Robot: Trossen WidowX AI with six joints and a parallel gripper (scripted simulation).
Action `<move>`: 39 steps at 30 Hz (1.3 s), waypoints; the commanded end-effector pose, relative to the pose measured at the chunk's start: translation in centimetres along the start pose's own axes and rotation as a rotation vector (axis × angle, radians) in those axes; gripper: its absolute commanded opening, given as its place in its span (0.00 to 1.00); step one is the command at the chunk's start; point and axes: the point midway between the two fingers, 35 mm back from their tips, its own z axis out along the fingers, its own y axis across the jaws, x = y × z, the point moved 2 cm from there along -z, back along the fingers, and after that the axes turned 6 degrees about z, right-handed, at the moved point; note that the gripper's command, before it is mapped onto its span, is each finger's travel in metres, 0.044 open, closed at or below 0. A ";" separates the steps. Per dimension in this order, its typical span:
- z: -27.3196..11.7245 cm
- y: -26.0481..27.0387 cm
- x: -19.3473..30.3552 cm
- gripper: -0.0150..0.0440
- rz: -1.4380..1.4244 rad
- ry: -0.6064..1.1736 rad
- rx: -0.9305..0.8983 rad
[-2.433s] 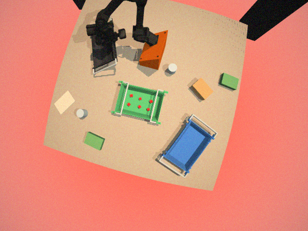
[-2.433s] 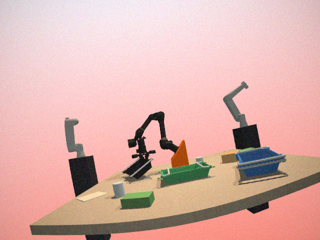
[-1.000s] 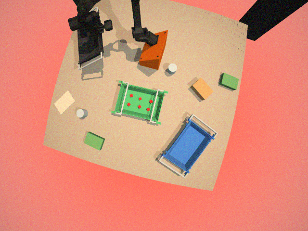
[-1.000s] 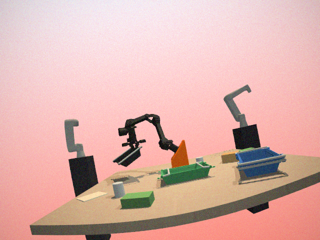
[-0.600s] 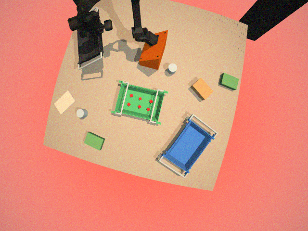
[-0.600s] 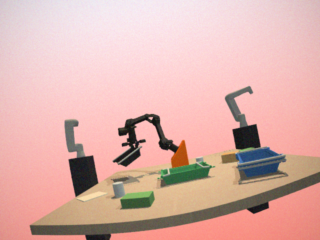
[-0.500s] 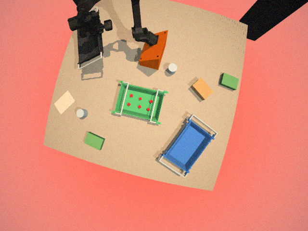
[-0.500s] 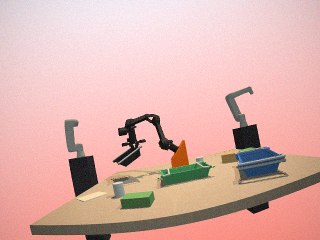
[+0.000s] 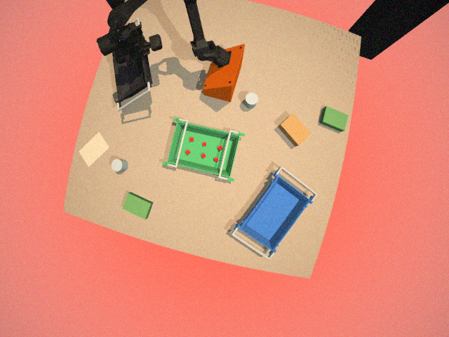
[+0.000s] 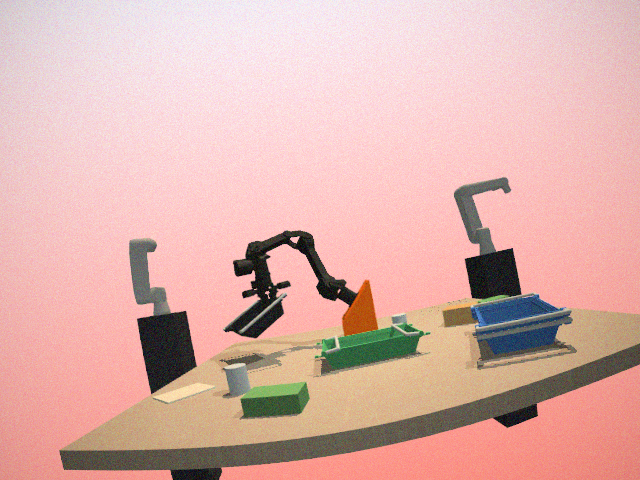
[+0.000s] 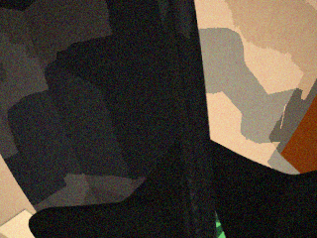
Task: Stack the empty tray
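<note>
- Green tray (image 9: pixel 203 148) (image 10: pixel 372 348) (image 11: pixel 219 228), loaded, stands upright near the middle of the tabletop (image 9: pixel 188 217) (image 10: pixel 413 392) (image 11: pixel 223 114).
- Six small red blocks (image 9: pixel 203 144) spread on its floor, apart from each other.
- Both its pale bars, one (image 9: pixel 182 143) (image 10: pixel 334 344) and the other (image 9: pixel 224 155) (image 10: pixel 405 330), lie in across the top, near opposite ends.
- Black tray (image 9: pixel 130 67) (image 10: pixel 261 317) (image 11: pixel 84 124), empty one, is up in the air, tilted, well apart from green tray.
- Claw (image 9: pixel 128 33) (image 10: pixel 268 296) (image 11: pixel 189 143) nearly closed, gripping black tray by its wall; exact contact spot too dark to tell.
- Orange wedge (image 9: pixel 224 76) (image 10: pixel 361 312) (image 11: pixel 304 144) behind green tray, arm (image 9: pixel 196 25) (image 10: pixel 317 260) reaching from it.
- White cylinder (image 9: pixel 251 98) (image 10: pixel 399 318) near wedge.
- Blue tray (image 9: pixel 273 212) (image 10: pixel 519 330), separate, upright, bars outside its ends.
- Orange block (image 9: pixel 295 129) (image 10: pixel 457 315) and green block (image 9: pixel 334 119) (image 10: pixel 493 299) beyond blue tray.
- Other side: second cylinder (image 9: pixel 118 165) (image 10: pixel 237 379), flat cream piece (image 9: pixel 94 149) (image 10: pixel 184 393), another green block (image 9: pixel 137 205) (image 10: pixel 275 399).
</note>
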 end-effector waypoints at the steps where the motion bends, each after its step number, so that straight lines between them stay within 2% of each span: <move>1: -0.2 0.8 0.8 0.25 -0.016 0.017 -0.012; 21: 1.8 2.0 8.0 0.25 -0.202 0.066 0.070; 39: 2.6 0.9 15.2 0.25 -0.385 0.080 0.116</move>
